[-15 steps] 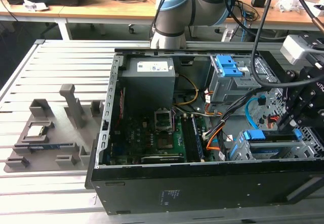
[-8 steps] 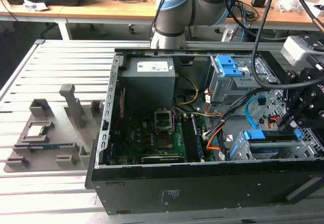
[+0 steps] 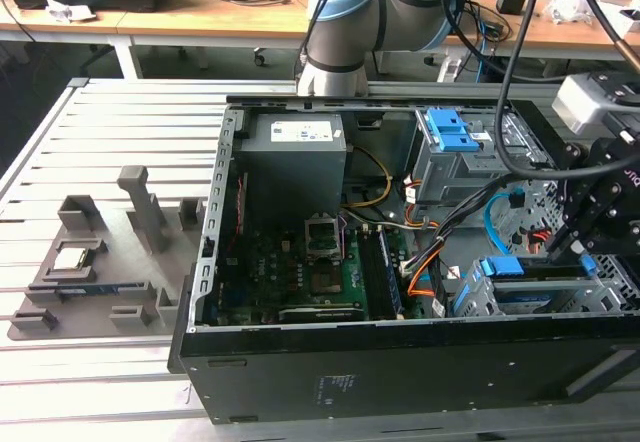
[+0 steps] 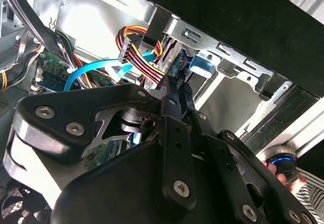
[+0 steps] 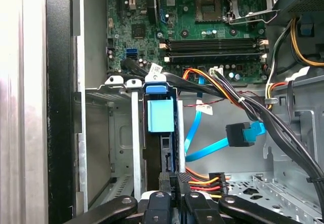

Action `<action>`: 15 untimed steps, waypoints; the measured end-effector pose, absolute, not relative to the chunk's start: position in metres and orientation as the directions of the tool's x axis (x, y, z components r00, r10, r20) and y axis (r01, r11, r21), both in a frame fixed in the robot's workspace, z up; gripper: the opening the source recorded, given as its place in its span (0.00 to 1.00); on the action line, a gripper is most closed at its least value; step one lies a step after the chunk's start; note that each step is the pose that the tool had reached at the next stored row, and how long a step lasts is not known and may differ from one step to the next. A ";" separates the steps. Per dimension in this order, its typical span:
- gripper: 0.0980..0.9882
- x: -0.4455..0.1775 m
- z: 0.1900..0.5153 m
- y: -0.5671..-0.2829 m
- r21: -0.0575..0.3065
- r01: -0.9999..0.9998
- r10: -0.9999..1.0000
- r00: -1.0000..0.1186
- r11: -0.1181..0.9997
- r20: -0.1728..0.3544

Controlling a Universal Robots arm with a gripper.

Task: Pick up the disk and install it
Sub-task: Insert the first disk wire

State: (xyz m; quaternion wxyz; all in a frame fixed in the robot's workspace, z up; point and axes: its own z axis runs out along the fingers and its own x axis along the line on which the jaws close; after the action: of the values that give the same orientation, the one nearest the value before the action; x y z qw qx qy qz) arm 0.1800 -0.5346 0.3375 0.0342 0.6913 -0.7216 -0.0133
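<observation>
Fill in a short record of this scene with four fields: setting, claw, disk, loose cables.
setting: open computer case on a slatted metal table
claw: claw reaching into the case's drive cage, fingers close together at the disk's end
disk: disk with blue rails standing in the cage slot
loose cables: blue data cable hanging beside the cage

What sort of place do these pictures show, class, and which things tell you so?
Probably a robotics lab or workshop: an open desktop computer case lies on a slotted aluminium table, a robot arm reaches over it, and cluttered wooden desks with cables stand behind.
</observation>
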 end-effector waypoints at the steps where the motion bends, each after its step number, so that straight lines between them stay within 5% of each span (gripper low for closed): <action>1: 0.08 0.180 0.337 -0.535 0.066 -0.997 -0.999 -0.042 0.044 0.031; 15: 0.16 0.179 0.349 -0.534 0.066 -0.997 -0.999 -0.042 0.044 0.031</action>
State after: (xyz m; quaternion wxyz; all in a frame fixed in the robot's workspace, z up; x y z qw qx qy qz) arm 0.1792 -0.5344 0.3488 0.0342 0.6913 -0.7216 -0.0133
